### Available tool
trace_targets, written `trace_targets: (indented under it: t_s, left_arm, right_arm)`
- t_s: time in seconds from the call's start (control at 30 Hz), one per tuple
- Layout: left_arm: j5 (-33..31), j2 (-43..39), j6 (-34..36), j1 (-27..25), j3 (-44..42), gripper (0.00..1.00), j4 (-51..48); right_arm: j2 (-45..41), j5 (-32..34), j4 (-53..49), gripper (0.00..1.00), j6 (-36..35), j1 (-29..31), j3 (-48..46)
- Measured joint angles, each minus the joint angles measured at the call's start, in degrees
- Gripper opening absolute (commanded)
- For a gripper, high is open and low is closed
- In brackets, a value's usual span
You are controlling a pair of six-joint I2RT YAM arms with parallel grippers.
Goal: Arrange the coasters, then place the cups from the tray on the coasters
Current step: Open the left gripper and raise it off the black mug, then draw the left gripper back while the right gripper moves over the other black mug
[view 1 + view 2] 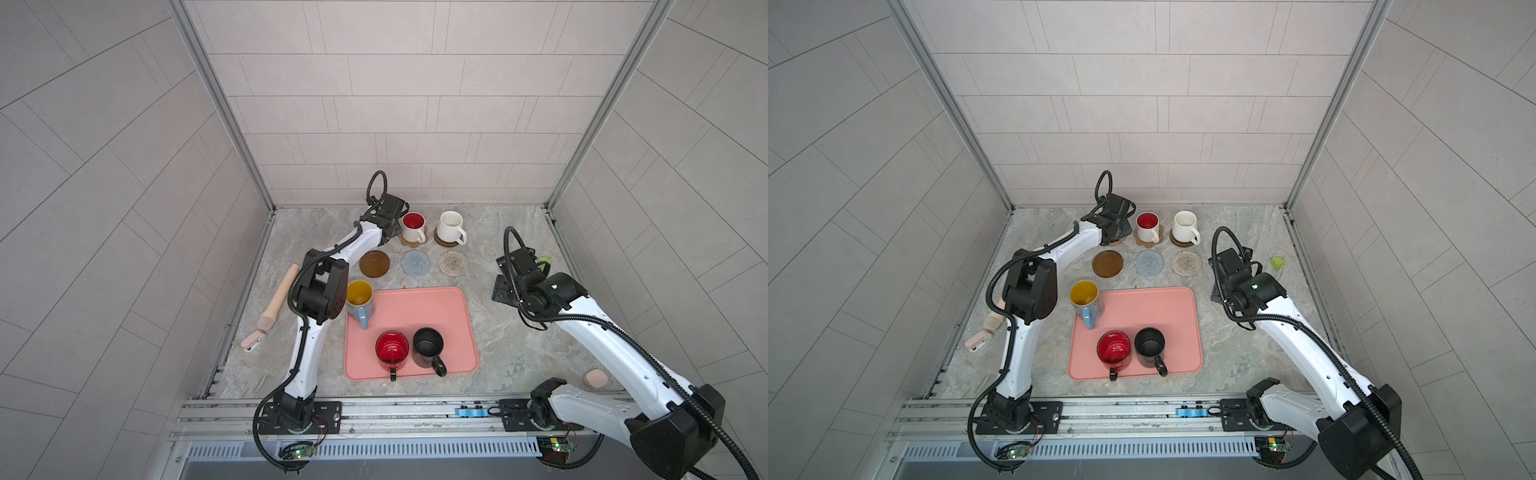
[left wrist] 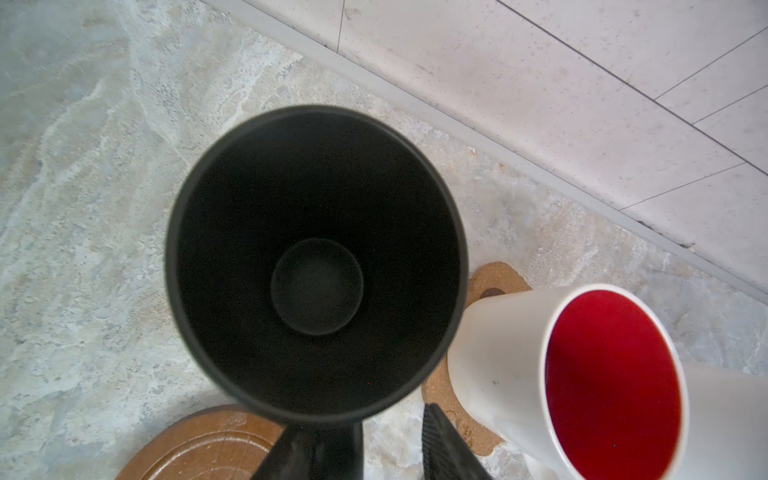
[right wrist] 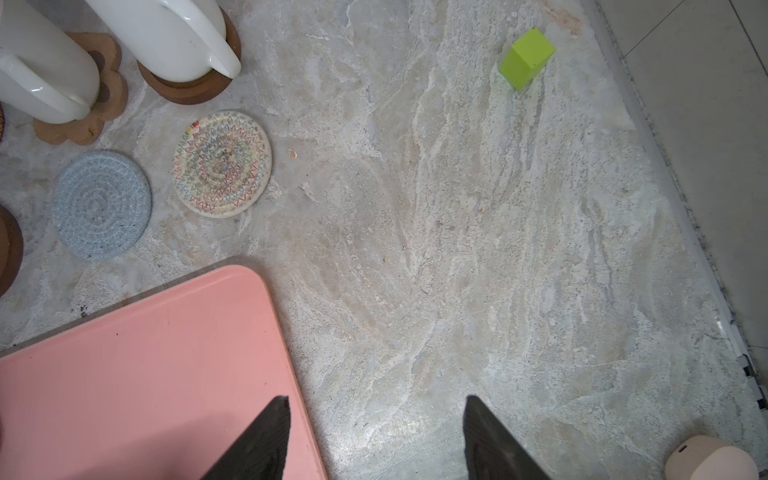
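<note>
A black cup [image 2: 316, 257] stands upright at the back left, next to the white cup with red inside [image 1: 412, 226] on the paw coaster [image 2: 498, 274]. My left gripper [image 2: 374, 432] is open astride the black cup's handle [image 2: 332, 440], with bare table showing between handle and one finger. A woven tan coaster edge [image 1: 1119, 241] peeks out below it. The plain white cup [image 1: 450, 226] sits on a brown disc. Three coasters lie bare: brown [image 1: 374, 263], grey-blue [image 1: 415, 262], whitish [image 1: 453, 262]. The pink tray [image 1: 436, 307] holds light blue [image 1: 359, 299], red [image 1: 392, 349] and black [image 1: 428, 347] cups. My right gripper [image 3: 376, 419] hangs open over the tray's corner.
A wooden rolling pin [image 1: 280, 297] and a small pink gadget [image 1: 253, 341] lie along the left wall. A green cube [image 1: 1277, 262] sits at the right, a pale pink puck [image 1: 595, 378] at the front right. The back wall is close behind the left gripper.
</note>
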Motion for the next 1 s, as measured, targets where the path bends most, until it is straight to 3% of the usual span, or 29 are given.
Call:
trace_targets:
  t_s: [0.57, 0.77, 1.0]
  left_arm:
    - [0.44, -3.37, 0.28, -0.04, -3.91, 0.57, 0.94]
    - [0.81, -9.27, 0.94, -0.04, -8.79, 0.6, 1.64]
    - [2.23, -21.51, 2.14, 0.57, -20.68, 0.6, 3.76]
  right_arm:
    - [-0.42, 0.02, -0.2, 0.7, -0.59, -0.09, 0.04]
    - [-0.79, -0.66, -0.81, 0.72, -2.47, -0.11, 0.85]
    - [-1.33, -4.76, -0.83, 0.74, -4.42, 0.35, 1.6]
